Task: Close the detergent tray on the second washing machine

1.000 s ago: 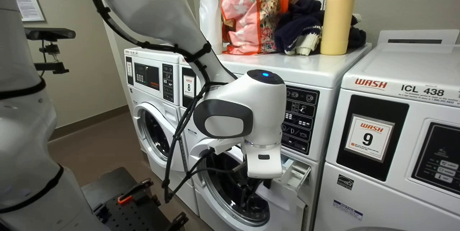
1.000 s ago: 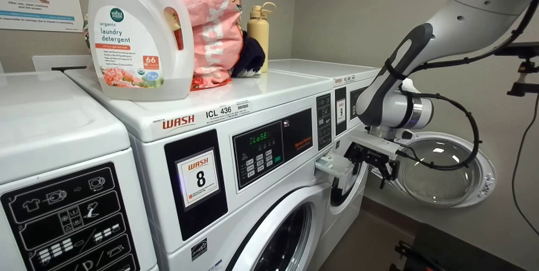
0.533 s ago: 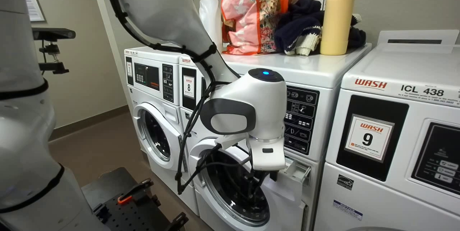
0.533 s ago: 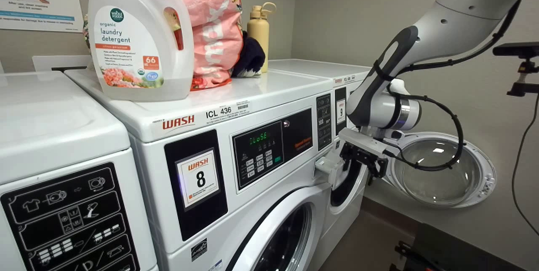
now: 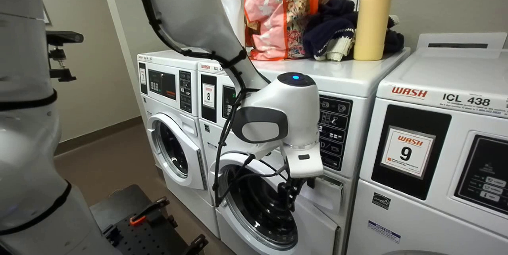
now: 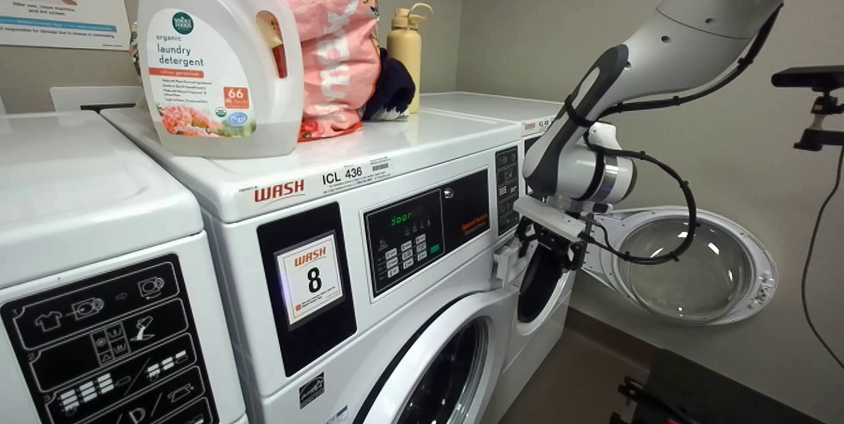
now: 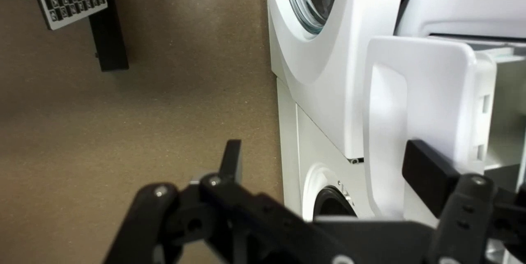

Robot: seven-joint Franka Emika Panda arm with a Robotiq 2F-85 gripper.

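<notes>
The second washing machine [image 6: 343,345], white and marked 8, shows in both exterior views [image 5: 329,76]. Its porthole door is slightly ajar. Its white detergent tray [image 6: 506,264] sticks out a little at the upper right of the front. In the wrist view the tray [image 7: 431,75] shows its front panel, with part of an inner compartment open behind it. My gripper [image 7: 328,165] is open, fingers wide apart and nothing between them. One finger lies against the tray's front panel; the other is out over the floor. The gripper also shows in both exterior views [image 5: 291,195] [image 6: 554,246].
The machine marked 9 [image 5: 420,207] stands beside it; its round glass door [image 6: 686,272] hangs open behind my arm. A detergent bottle [image 6: 217,81], a floral bag [image 5: 274,17], dark cloth [image 5: 331,29] and a yellow bottle [image 5: 371,25] stand on top.
My gripper has moved toward the machine front, and the tray has slid inward with it, so less sticks out. The machine's display has changed from a "close" text to "door".
</notes>
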